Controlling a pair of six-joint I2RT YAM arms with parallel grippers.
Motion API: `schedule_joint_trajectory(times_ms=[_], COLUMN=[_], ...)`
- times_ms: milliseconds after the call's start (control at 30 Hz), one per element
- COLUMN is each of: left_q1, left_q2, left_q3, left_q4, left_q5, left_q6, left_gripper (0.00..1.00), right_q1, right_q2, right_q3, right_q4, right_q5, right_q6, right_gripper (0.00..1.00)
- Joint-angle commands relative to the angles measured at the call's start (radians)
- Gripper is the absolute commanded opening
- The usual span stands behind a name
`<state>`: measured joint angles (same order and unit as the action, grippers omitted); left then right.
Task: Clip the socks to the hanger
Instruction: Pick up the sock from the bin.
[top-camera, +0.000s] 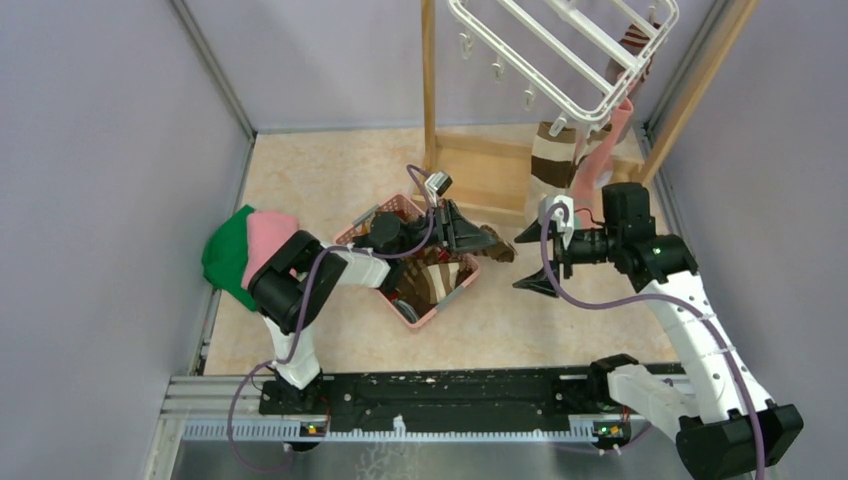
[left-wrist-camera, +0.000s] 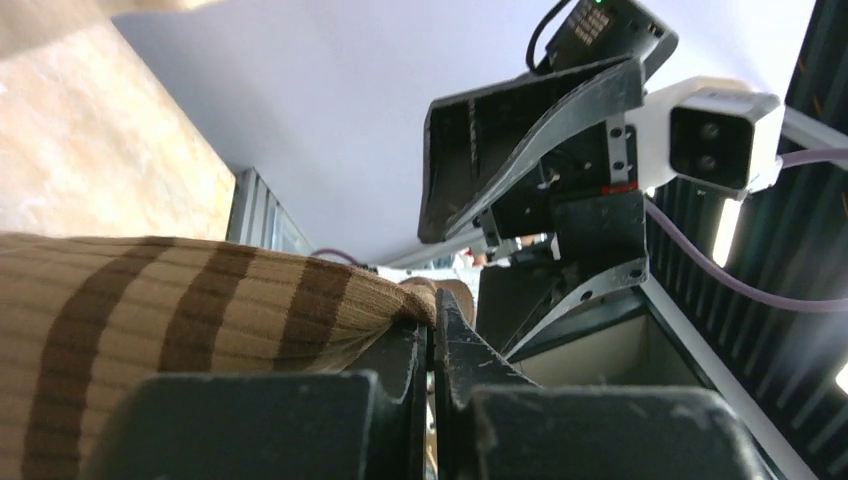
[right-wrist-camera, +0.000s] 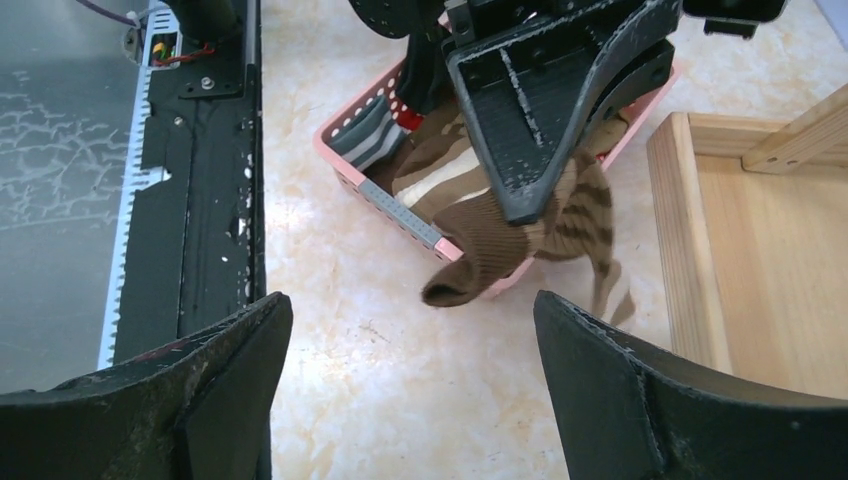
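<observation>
My left gripper (top-camera: 487, 240) is shut on a brown and tan striped sock (right-wrist-camera: 520, 238), which sticks out past the right end of the pink basket (right-wrist-camera: 372, 196). The same sock (left-wrist-camera: 200, 300) drapes over the left finger in the left wrist view. My right gripper (top-camera: 520, 263) stands wide open just right of that sock, with nothing between its fingers (right-wrist-camera: 215, 385). The white hanger (top-camera: 570, 60) hangs at the top right. A brown and cream striped sock (top-camera: 550, 160) and a pink sock (top-camera: 606, 150) dangle beneath it.
More socks (right-wrist-camera: 415, 165) lie in the basket. Folded green and pink cloths (top-camera: 240, 255) sit at the left wall. The wooden stand (top-camera: 480, 160) rises behind the basket, its base (right-wrist-camera: 760, 240) close to the right gripper. A black rail (top-camera: 450, 390) runs along the near edge.
</observation>
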<state>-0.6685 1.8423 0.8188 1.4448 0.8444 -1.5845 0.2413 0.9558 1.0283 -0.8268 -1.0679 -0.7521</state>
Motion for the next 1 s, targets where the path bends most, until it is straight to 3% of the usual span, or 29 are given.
schedule_joint_trajectory(times_ms=[0,333,700,767,933,967], left_q1=[-0.006,-0.046,-0.050,-0.050,-0.050,-0.049], left_q2=[-0.016,-0.026,-0.010,-0.008,-0.018,-0.020], left_q3=[-0.002,-0.003,0.007,0.005,-0.010,-0.015], left_q4=[0.230,0.219,0.265,0.274,0.279,0.277], left_q5=[-0.178,-0.290,-0.287,-0.288,-0.287,-0.286], left_q6=[0.004,0.025,-0.020,-0.025,-0.024,-0.021], left_gripper=[0.00,0.00,0.00,0.00,0.00,0.00], right_q1=[-0.002,0.017,0.018,0.017,0.017,0.016], right_q2=[0.004,0.048,0.038,0.036,0.033,0.032], right_q3=[-0.030,-0.064,-0.086,-0.087,-0.077,-0.074], right_q4=[0.171,0.351,0.371,0.371,0.364,0.359], right_q5=[-0.027,-0.001,0.112,0.127,0.146,0.146], right_q6=[0.120,0.298,0.268,0.263,0.246,0.244], right_gripper=[0.88,0.72,0.50,0.39,0.01,0.00])
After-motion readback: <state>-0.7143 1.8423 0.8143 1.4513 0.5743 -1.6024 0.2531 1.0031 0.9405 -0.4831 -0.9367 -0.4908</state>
